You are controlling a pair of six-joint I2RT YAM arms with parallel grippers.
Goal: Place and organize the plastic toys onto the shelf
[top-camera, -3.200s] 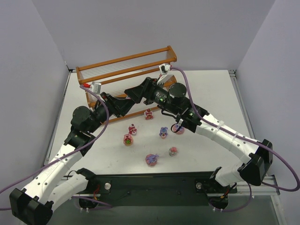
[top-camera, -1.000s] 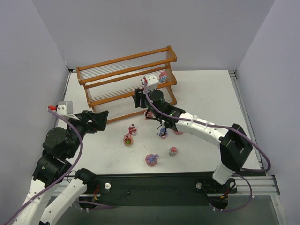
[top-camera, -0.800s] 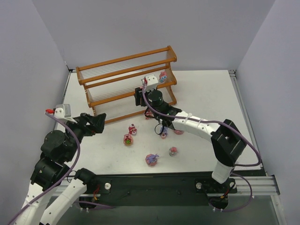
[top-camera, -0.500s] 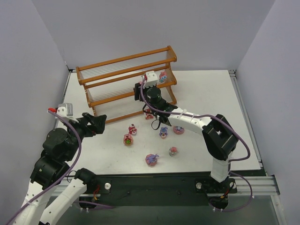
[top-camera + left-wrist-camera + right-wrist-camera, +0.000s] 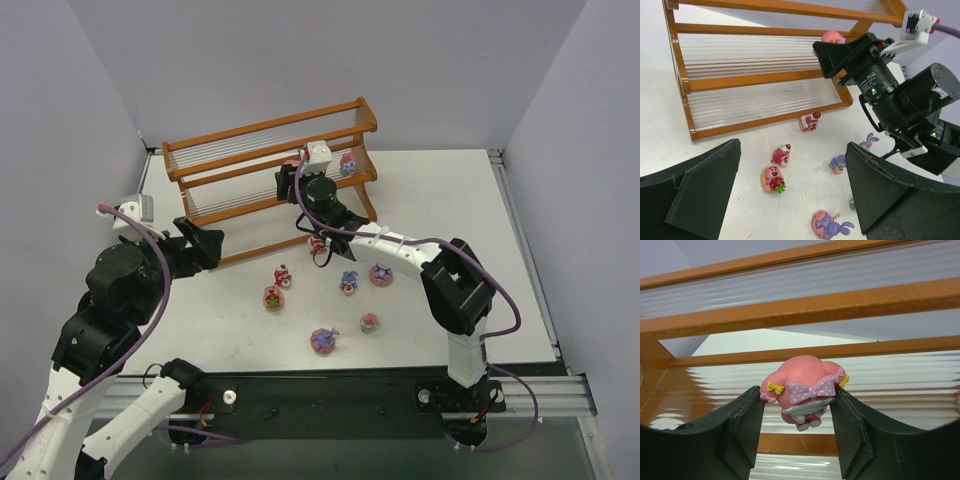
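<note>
1. The pink figurine [image 5: 802,390], with a dotted lilac bow and two small yellow bows, is held upright. It is clamped between the two fingers of the right hand [image 5: 799,396].
2. From where I stand, it hangs level with the middle tier of the shelf [image 5: 265,127], a little right of centre. I cannot tell whether it touches the rods.
3. The shelf has an orange-brown frame and three stepped tiers of pale rods. It stands at the far side of the white bench [image 5: 440,200].
4. A second figurine [image 5: 347,163] sits at the right end of the middle tier, just beside the right arm's wrist camera.
5. Seven more are loose on the bench in front of the shelf:
   - the red-and-pink figurine [image 5: 318,243] just before the lowest rail
   - the small pink-and-red figurine [image 5: 283,275] next to the round pink figurine [image 5: 272,297]
   - the purple figurine [image 5: 349,281] near the flat pink figurine [image 5: 381,274]
   - the tiny figurine [image 5: 370,322] and the bunny-eared figurine [image 5: 323,341], both nearest the arm bases
6. The left hand [image 5: 793,146] is spread wide and holds nothing. It hovers over the bench near the shelf's left front corner.
7. There is small white print on the right arm's black wrist, but it is too small to read.
</note>
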